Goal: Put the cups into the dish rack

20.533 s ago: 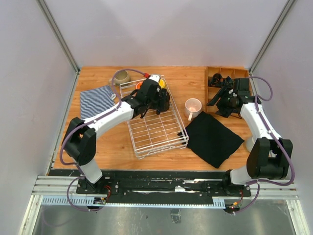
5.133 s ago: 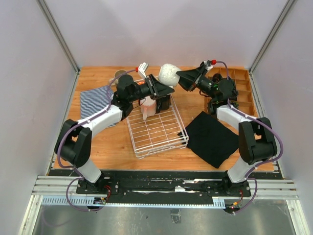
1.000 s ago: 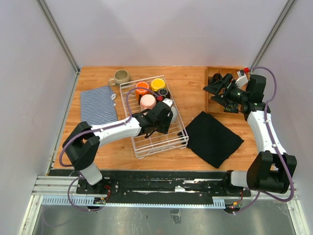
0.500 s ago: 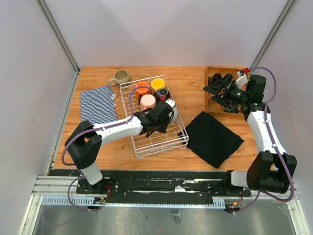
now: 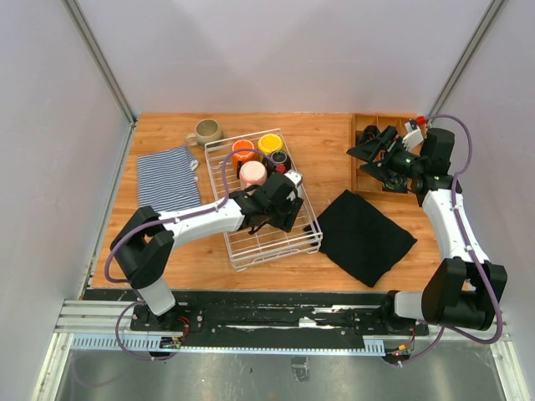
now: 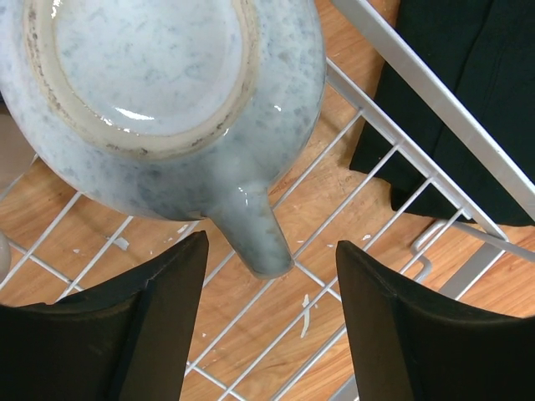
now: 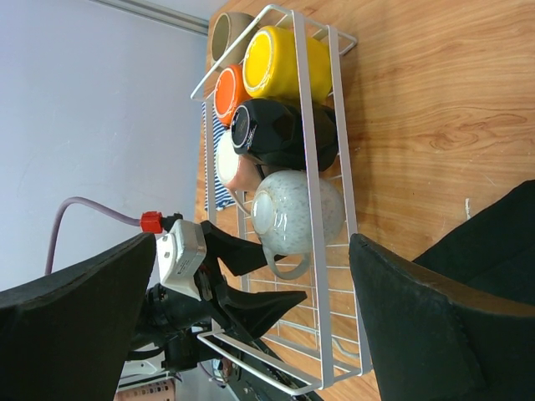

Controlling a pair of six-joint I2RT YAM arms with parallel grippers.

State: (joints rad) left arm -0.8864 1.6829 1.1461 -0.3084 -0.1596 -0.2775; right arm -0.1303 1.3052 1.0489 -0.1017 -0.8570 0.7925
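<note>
Grey mug (image 6: 167, 92) is set in the rack (image 6: 418, 79).
Its handle (image 6: 251, 225) is flanked by the parted left gripper (image 6: 270, 280); right gripper (image 7: 252, 242) is spread wide.

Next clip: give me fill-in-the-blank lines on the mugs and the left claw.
The dish rack holds ____ mugs.
The beige mug stands on the table, ____ the rack.
The whitish-grey mug rests with its base facing ____.
The left claw is ____, one finger on each side of that mug's handle.
Missing words: five; outside; up; open.
</note>
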